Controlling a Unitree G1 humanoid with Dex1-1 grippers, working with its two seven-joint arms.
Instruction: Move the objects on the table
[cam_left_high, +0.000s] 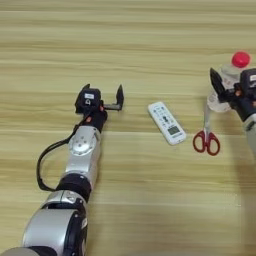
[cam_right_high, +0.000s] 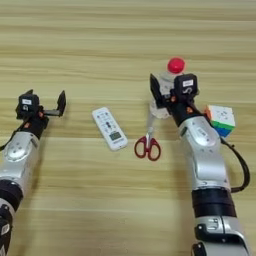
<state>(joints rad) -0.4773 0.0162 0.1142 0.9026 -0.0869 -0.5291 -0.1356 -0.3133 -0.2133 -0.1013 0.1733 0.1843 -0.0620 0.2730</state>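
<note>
On the wooden table I see 4 objects in a loose row: a white remote control, red-handled scissors, a clear bottle with a red cap and a multicoloured puzzle cube. I find no pen in either view.

The right end effector is at the bottle. One black finger shows on the bottle's left side and the clear body lies against the end effector, so it seems to be around the bottle, but I cannot tell if it already clenches it or is only placed there. The bottle is upright, with the cap at the top. The scissors lie just on the near side of the bottle, blades pointing toward it, handles toward the robot. The cube is just to the right of the right arm.

The left end effector is released, its 2 fingers spread, and it holds nothing. The remote lies to its right, near but apart, with its long axis diagonal. For the remote the left arm is nearer; for the other 3 objects, the right arm.
</note>
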